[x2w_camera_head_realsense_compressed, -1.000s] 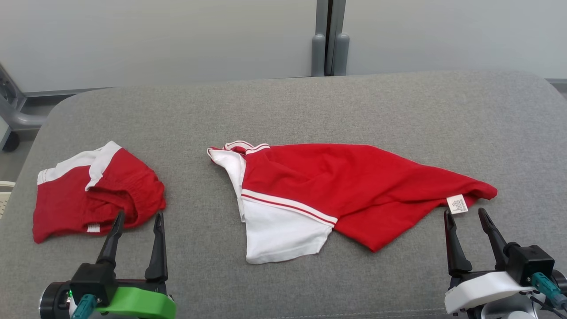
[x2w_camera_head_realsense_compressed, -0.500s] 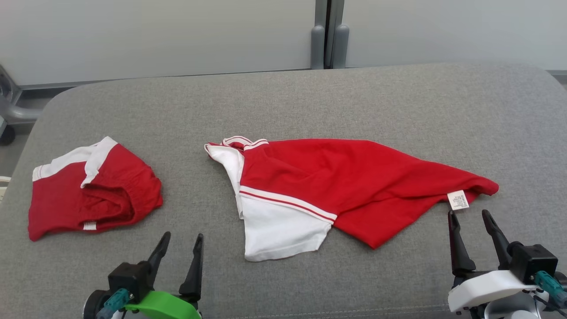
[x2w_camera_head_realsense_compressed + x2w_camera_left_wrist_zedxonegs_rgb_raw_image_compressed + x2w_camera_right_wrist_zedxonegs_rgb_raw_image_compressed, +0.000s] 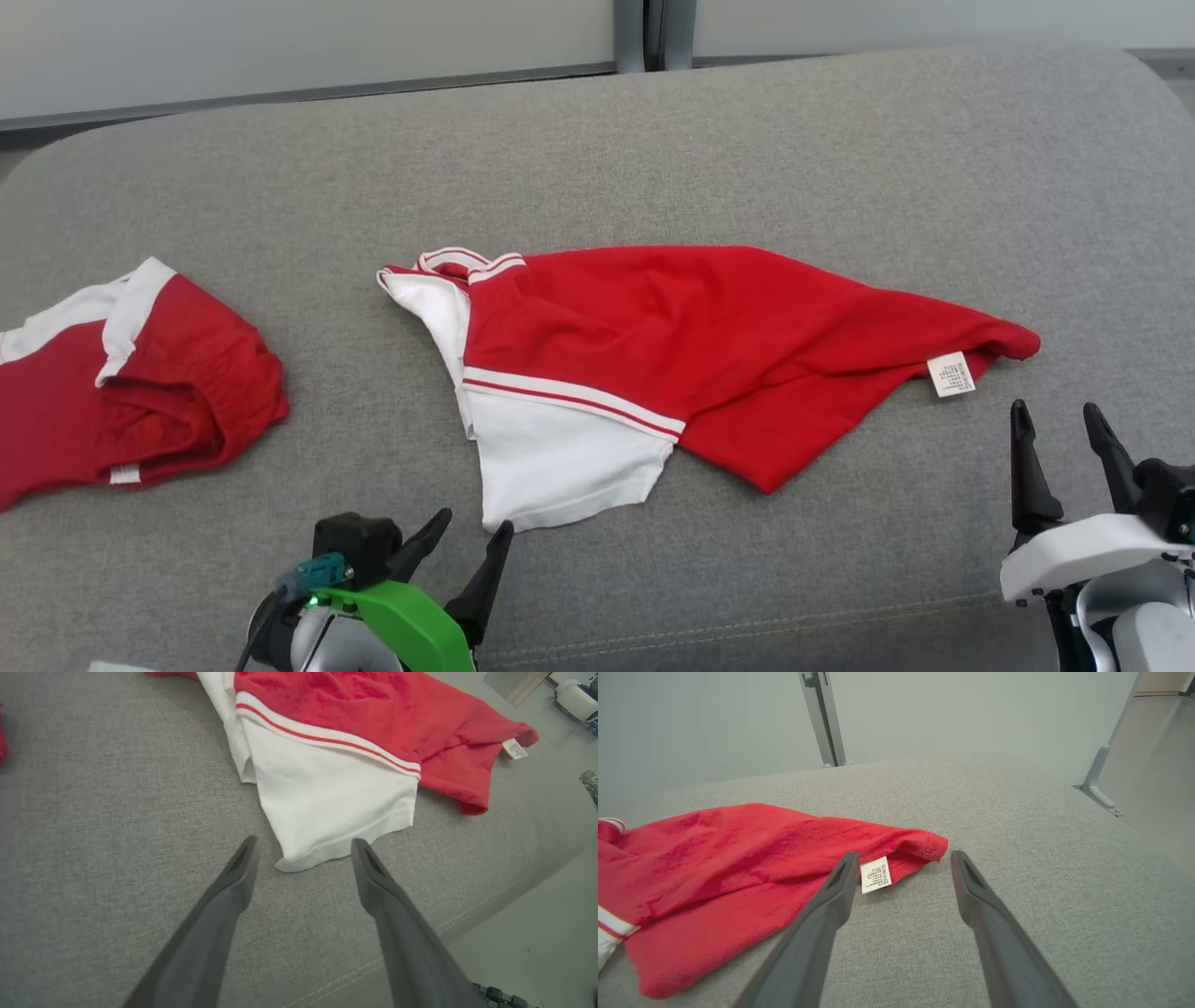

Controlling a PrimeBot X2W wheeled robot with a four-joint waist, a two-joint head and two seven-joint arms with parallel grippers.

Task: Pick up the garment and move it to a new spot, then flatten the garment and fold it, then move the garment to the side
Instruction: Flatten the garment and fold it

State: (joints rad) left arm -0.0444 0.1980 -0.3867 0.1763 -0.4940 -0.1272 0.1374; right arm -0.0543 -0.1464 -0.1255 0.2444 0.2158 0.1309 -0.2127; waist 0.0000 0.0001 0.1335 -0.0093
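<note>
Garment (image 3: 728,327): matt knit cloth, red with a white panel, softly creased.
Tag (image 3: 951,374): white, thin, printed; cloth or paper unclear.
Worktop (image 3: 840,140): grey woven upholstery, coarse, matt, with a stitched seam near the edge.
Fingers (image 3: 219,905): dark plastic, smooth, matt.
Shell (image 3: 411,630): green plastic, faint gloss.
Post (image 3: 825,718): grey metal, smooth.

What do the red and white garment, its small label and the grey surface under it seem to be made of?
Red and white garment: looks like soft, matte knit cloth, perhaps cotton; it wrinkles and lies limp.
Label: thin white printed tag; fabric or paper, unclear.
Grey surface: coarse woven upholstery, matte, with a visible weave and a stitched seam near the front edge.
</note>
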